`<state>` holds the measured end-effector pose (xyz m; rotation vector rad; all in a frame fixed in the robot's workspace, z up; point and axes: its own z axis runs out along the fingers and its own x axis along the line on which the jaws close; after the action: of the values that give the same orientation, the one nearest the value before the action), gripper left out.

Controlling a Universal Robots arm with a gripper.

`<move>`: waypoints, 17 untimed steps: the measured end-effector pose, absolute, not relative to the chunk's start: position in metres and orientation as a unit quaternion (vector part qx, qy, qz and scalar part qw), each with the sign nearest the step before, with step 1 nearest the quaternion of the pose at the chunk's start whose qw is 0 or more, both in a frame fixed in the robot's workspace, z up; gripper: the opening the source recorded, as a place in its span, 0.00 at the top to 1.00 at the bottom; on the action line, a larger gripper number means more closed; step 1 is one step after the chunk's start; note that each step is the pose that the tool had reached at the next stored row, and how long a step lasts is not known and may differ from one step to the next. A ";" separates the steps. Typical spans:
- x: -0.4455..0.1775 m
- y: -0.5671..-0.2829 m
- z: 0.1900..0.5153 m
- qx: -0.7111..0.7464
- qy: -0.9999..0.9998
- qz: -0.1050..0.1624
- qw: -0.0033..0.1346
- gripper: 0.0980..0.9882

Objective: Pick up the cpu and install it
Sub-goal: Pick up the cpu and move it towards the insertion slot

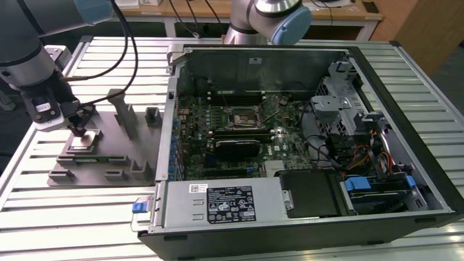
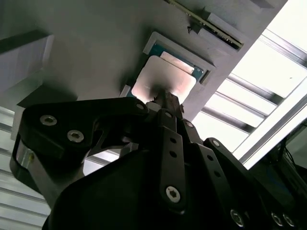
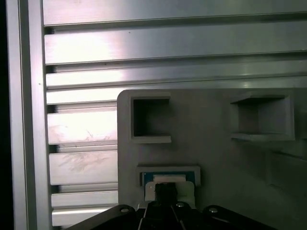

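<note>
The cpu (image 1: 82, 142), a small silver square, lies in a shallow pocket of the grey tray (image 1: 108, 169) at the exterior view's left. My gripper (image 1: 77, 130) stands directly over it, its narrow fingertips pressed together and just above the chip's top face. In the second wrist view the cpu (image 2: 165, 76) sits in its blue-lined pocket, with the gripper (image 2: 166, 98) tip near its closer edge. The first wrist view has the cpu (image 3: 187, 190) partly behind the gripper (image 3: 165, 189). The black socket (image 1: 243, 117) lies in the motherboard of the open computer case.
The open computer case (image 1: 305, 217) spans the middle and right of the exterior view. A green memory stick (image 1: 94, 160) lies in a tray slot beside the cpu. Upright tray posts (image 1: 119, 111) stand between the gripper and the case. The slatted aluminium table (image 1: 73, 223) lies underneath.
</note>
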<state>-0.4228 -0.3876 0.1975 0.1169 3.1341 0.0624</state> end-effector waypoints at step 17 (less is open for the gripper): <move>-0.420 -0.388 0.195 0.037 0.999 0.020 0.002 0.72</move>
<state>-0.4204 -0.3882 0.1954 0.1168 3.1345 0.0618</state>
